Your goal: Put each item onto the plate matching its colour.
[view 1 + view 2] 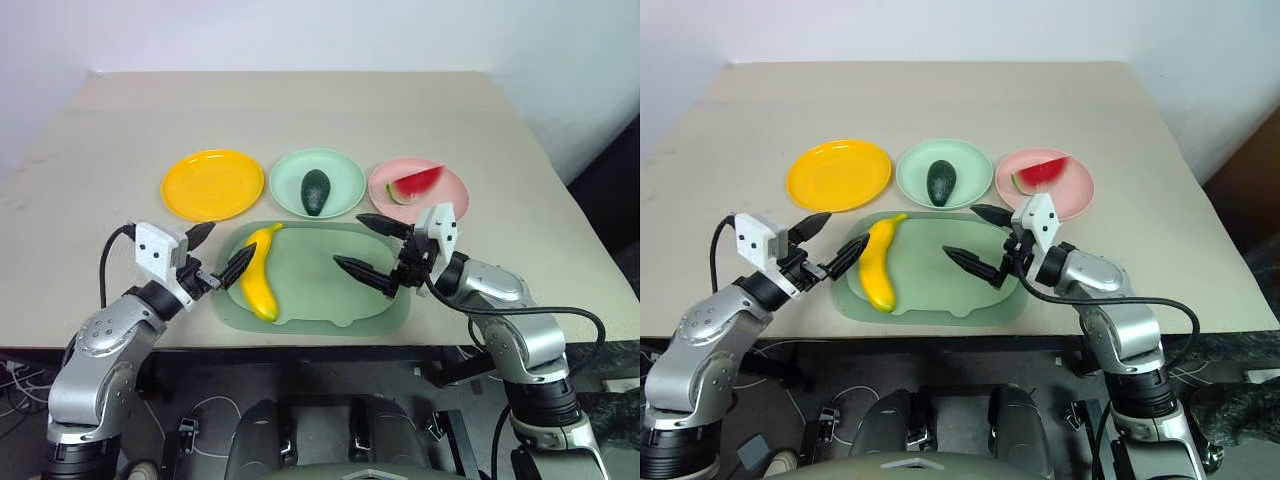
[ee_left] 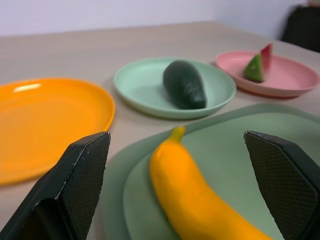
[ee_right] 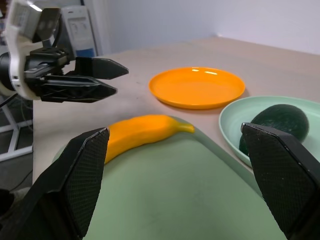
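Banana is lying on the big green tray, not on the orange plate yet. Both grippers are wide open and empty: left gripper right beside the banana, right gripper hanging over the tray.

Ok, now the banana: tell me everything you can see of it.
The banana is a yellow-orange toy fruit, curved, with a smooth, glossy plastic look and a small greenish-yellow stem tip. It lies flat on the pale green tray, along the tray's left side, stem end pointing toward the plates, not yet on the yellow-orange plate. Only the tray touches it. The left gripper stands open just beside it, fingers clear of it, and the right gripper is open over the tray's other side.
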Tool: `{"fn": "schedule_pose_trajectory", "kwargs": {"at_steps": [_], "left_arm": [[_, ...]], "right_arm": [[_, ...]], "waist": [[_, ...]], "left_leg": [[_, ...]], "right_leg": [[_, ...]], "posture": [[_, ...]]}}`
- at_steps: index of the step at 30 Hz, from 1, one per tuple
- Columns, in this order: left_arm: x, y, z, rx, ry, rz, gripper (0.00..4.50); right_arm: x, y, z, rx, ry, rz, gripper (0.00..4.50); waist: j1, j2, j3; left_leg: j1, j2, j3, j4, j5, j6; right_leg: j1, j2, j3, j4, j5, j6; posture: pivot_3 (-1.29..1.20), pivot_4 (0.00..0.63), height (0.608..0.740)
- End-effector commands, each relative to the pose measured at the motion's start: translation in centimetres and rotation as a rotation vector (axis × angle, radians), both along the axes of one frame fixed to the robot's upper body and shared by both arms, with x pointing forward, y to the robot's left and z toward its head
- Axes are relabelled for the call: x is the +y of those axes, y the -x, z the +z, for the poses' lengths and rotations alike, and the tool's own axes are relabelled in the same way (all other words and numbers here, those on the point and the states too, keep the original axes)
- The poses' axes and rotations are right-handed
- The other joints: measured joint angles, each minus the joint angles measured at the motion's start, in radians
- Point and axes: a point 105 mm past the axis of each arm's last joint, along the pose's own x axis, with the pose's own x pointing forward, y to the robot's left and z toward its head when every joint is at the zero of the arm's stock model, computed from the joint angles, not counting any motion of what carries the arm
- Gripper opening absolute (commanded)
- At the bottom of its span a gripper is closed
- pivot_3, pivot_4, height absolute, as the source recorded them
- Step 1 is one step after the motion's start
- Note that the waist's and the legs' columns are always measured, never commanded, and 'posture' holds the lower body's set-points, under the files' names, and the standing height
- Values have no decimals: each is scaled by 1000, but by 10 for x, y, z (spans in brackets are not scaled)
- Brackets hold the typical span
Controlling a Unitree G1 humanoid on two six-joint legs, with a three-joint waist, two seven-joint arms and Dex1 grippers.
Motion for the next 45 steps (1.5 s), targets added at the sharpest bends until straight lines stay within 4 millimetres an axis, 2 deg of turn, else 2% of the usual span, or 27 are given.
{"fn": "schedule_pose_trajectory", "kwargs": {"at_steps": [1,4,7,9,17,19,22,25,29,30,31,33,38,42,45], "left_arm": [[-12,0,7,22,-15,25,4500],[-18,-8,3,83,-46,106,4500],[-30,-7,-6,188,-15,82,4500],[-30,-8,-9,235,22,89,4500],[-44,-10,-16,345,-20,59,4500],[-44,-9,-25,401,-96,63,4500],[-32,-11,-31,421,-261,87,4500],[-24,-16,-33,446,-263,120,3619],[-30,-15,-31,443,-256,93,2309],[-31,-15,-30,435,-254,89,1976],[-32,-15,-28,426,-253,89,1833],[-31,-16,-24,397,-252,97,1826],[-30,-25,19,164,-192,103,1826],[-2,-45,41,114,-112,236,1826],[14,-58,48,100,-113,312,1826]], "right_arm": [[2,1,9,-52,-8,14,4472],[-3,-3,13,-46,-33,-5,4472],[-11,-4,17,-50,-28,-19,4472],[-13,-4,18,-49,-25,-24,4472],[-10,-3,19,-47,-13,-29,4472],[-11,-4,19,-48,-11,-33,4472],[-12,-5,21,-47,-9,-43,4472],[-10,-6,25,-44,-11,-45,4500],[-7,-8,28,-42,-3,-48,4500],[-7,-9,29,-42,3,-50,4500],[-8,-9,29,-43,6,-52,4500],[-8,-10,29,-43,7,-56,4500],[-6,-10,31,-45,0,-57,4500],[-3,-11,32,-51,-8,-54,4500],[-3,-13,33,-56,-18,-60,4500]], "waist": [[3,0,0],[14,0,0],[19,0,0],[19,0,0],[20,0,0],[20,0,0],[19,0,0],[18,0,0],[18,0,0],[18,0,0],[18,0,0],[18,0,0],[19,0,0],[21,-1,0],[20,-1,0]], "left_leg": [[0,0,0,0,0,0],[0,0,0,0,0,0],[0,0,0,1,0,0],[0,0,0,1,0,0],[0,0,-1,1,0,0],[0,0,-1,1,0,0],[0,0,-1,1,0,0],[1,0,-1,1,0,0],[1,0,-1,1,0,-1],[1,0,-1,1,0,-1],[1,0,-1,1,0,-1],[1,0,-1,1,0,-1],[0,0,-1,1,0,-1],[0,0,-1,1,0,-1],[0,0,-1,1,0,0]], "right_leg": [[0,0,0,0,0,0],[0,0,0,0,0,0],[1,0,0,0,0,0],[1,0,0,0,0,0],[1,0,0,1,0,0],[1,0,0,1,0,0],[1,0,0,1,0,0],[1,0,0,1,0,0],[1,0,0,1,0,0],[1,0,0,1,0,0],[1,0,0,1,0,0],[1,0,0,1,0,0],[0,0,0,1,0,0],[1,0,0,1,0,0],[1,0,0,1,0,0]], "posture": [[0,150,695],[0,150,695],[0,150,695],[0,150,695],[0,150,695],[0,150,695],[0,150,695],[0,150,695],[0,150,695],[0,150,695],[0,150,695],[0,150,695],[0,150,695],[0,150,695],[0,150,695]]}}
